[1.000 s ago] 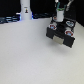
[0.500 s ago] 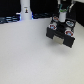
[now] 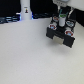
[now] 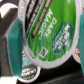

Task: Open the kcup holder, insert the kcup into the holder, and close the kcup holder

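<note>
The kcup (image 4: 47, 27) fills the wrist view, its green foil top printed "Dark Magic". My gripper (image 4: 45, 47) is shut on it, with a teal finger (image 4: 14, 47) pressed against its side. In the exterior view the gripper (image 3: 61, 21) hangs right over the black kcup holder (image 3: 54, 34) at the exterior view's right, and the kcup (image 3: 61, 16) shows as a small green spot between the fingers. Round pod tops (image 4: 27, 70) lie just under the held kcup. Whether the holder's tray is slid out cannot be told at this size.
A tall white bottle-shaped object (image 3: 25, 10) stands at the back, toward the exterior view's left, among dark items (image 3: 10, 19) along the far edge. The white table (image 3: 25, 55) stretches in front of the holder.
</note>
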